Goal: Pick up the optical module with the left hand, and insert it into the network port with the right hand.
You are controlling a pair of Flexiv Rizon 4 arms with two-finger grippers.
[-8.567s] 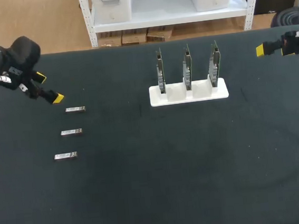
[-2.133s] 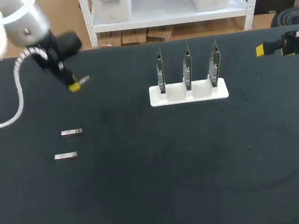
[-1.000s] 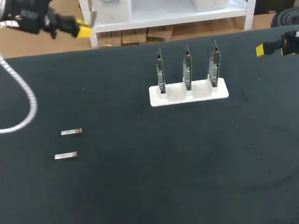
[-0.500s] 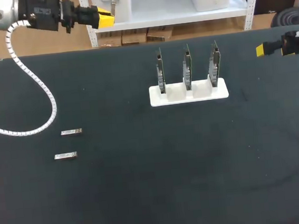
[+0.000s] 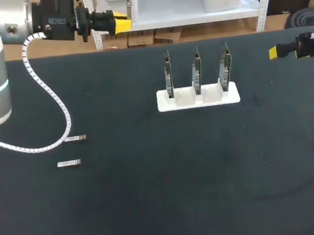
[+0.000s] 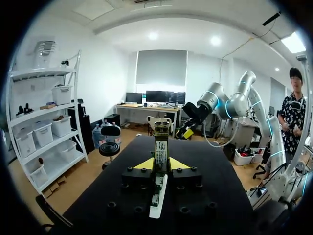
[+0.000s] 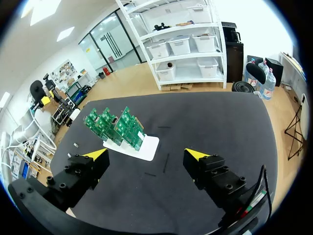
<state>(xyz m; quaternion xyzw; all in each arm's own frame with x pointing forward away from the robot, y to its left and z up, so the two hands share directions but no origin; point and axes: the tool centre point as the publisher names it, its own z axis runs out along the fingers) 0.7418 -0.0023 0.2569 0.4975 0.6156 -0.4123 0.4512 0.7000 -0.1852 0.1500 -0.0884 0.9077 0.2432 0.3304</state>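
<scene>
Above the dark surface (image 5: 164, 194), my left arm (image 5: 53, 22) lies level at far left, left jaws pinching the optical module (image 6: 161, 147) upright. My right arm (image 5: 311, 44) hangs far right, right jaws spread wide. The board rack (image 5: 198, 96) stands far centre.

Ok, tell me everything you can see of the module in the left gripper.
The module is a slim, silvery metal bar with a small printed label on its face. It sits clamped between the yellow tips of the left gripper, with most of its length sticking out ahead of them. It is held in the air, clear of the table, near the far left side. Only the fingers touch it.
</scene>
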